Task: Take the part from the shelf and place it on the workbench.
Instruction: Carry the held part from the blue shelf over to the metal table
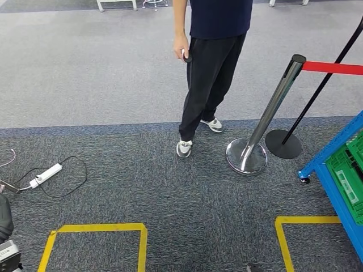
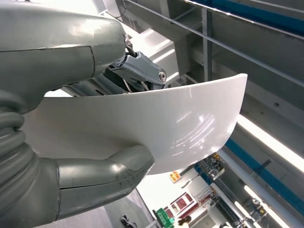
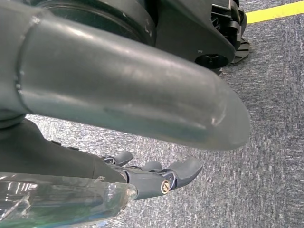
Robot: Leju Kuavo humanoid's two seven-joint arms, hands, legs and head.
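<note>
In the left wrist view my left hand [image 2: 64,57] grips the part [image 2: 172,128], a white, glossy, curved panel. The thick thumb [image 2: 104,175] lies on one face and a darker finger [image 2: 139,69] on the other. Behind the panel are ceiling beams and strip lights. In the right wrist view my right hand [image 3: 125,90] hangs over grey carpet with its fingers [image 3: 172,173] stretched out and nothing in them. A corner of the blue shelf [image 1: 332,181] with a green crate [image 1: 349,170] stands at the right edge of the head view.
A person [image 1: 210,73] stands ahead on the carpet with a small dark object in one hand. A tilted chrome stanchion [image 1: 265,122] with a red belt [image 1: 332,68] and a black pole base [image 1: 282,143] stand beside the shelf. A power strip [image 1: 45,174] with cables lies left. Yellow tape squares [image 1: 98,228] mark the floor.
</note>
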